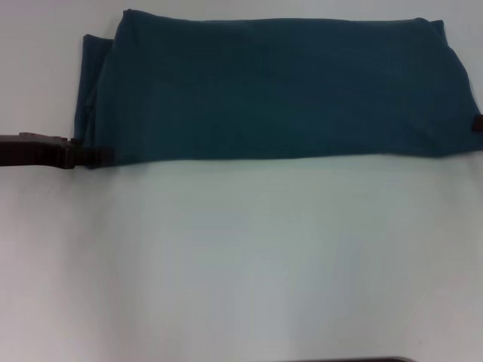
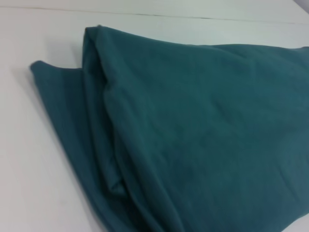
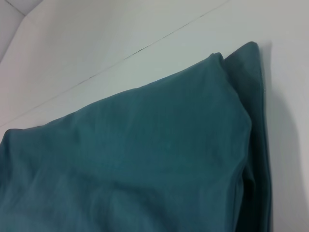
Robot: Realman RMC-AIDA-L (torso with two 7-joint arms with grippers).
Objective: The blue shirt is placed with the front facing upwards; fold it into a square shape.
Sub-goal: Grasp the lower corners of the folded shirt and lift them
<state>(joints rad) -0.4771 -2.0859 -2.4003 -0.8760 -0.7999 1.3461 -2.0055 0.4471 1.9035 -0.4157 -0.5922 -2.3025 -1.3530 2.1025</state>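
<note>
On my head camera the blue shirt [image 1: 275, 87] lies across the far part of the white table [image 1: 241, 256] as a long flat band, already folded lengthwise, no lettering showing. My left gripper [image 1: 84, 157] sits at the band's near left corner, touching the cloth; whether it is spread or pinching I cannot tell. At the far right edge a dark tip shows by the shirt's end, probably the right gripper [image 1: 477, 124], its state equally unclear. The left wrist camera shows the shirt [image 2: 203, 130] as several soft stacked layers with a loose lower flap. The right wrist camera shows the opposite end [image 3: 145, 164], limp and lightly wrinkled. I judge it light, floppy, prone to sliding apart, so I'd grip all layers at the end corners.
</note>
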